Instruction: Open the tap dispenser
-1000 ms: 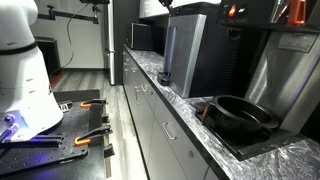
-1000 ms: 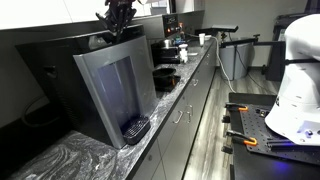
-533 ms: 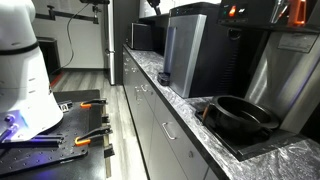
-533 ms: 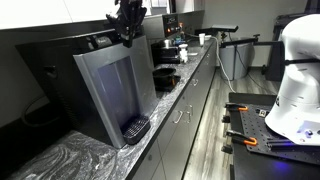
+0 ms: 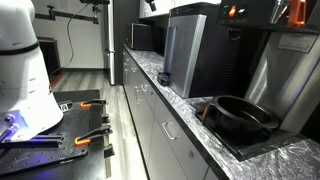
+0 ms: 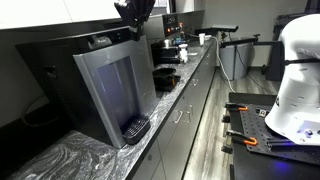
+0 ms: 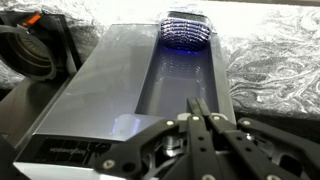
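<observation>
You have not opened the tap dispenser (image 6: 108, 88) yet. It stands on the desk (image 6: 60, 162) against the back wall, silver-grey front facing the aisle. Nothing flows into its recess, and the drip grille (image 7: 187, 30) looks dry.

The pincer (image 6: 135, 14) hovers at 12 o'clock over the machine's top, apart from it as far as the pictures show. In the wrist view the pincer (image 7: 200, 108) looks clenched on nothing, its fingers meeting over the front panel, and the grille lies at 12 o'clock beyond them.

My reading is that the approach is done and the real work remains. You have to come down to the lever or button and press it. Which control that is I cannot tell. A dark strip (image 7: 75, 152) at 8 o'clock in the wrist view may be it.

The desk is a long run of grey veined stone over pale cabinets (image 5: 150, 120), and it reflects light as if smooth. A round black pan (image 5: 240, 115) sits at 4 o'clock from the dispenser in an exterior view, well apart. The room is a dim kitchen-like space — the robot's white base (image 5: 25, 70) stands across the aisle.
</observation>
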Controlling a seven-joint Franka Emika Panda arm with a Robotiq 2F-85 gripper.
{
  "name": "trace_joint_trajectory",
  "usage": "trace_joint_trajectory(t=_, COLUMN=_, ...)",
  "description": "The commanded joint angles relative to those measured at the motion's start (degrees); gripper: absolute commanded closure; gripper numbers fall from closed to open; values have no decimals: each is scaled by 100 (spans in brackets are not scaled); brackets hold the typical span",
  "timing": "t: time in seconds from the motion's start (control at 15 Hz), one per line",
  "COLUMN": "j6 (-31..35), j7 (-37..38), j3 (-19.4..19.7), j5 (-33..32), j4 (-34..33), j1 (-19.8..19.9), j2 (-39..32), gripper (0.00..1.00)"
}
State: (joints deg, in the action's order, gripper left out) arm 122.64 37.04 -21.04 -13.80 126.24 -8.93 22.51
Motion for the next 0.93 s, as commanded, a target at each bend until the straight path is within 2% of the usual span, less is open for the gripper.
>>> trace_joint_trajectory(t=0.0, j6=-45, j7=-240, j3=101, j5=210, j4=153, j1=-63, j2=190, gripper=100)
trace_joint_trajectory(t=0.07, j6=-47, j7=-255, j3=105, j5=236, j4=183, j1=-62, j2=214, gripper=92)
trace_joint_trajectory(t=0.13, j6=-10, j7=-276, j3=111, j5=275, j4=209, j1=-59, j2=237, gripper=72)
trace_joint_trajectory(t=0.2, j6=35, j7=-291, j3=116, j5=298, j4=241, j1=-58, j2=262, gripper=66)
trace_joint_trajectory(t=0.27, j6=-10, j7=-113, j3=-2, j5=160, j4=84, j1=30, j2=75, gripper=82)
trace_joint_trajectory(t=0.4, j6=-10, j7=-124, j3=4, j5=179, j4=103, j1=32, j2=105, gripper=69)
trace_joint_trajectory(t=0.47, j6=-9, j7=-127, j3=4, j5=181, j4=107, j1=33, j2=113, gripper=66)
trace_joint_trajectory(t=0.87, j6=-9, j7=-128, j3=5, j5=182, j4=109, j1=34, j2=119, gripper=66)
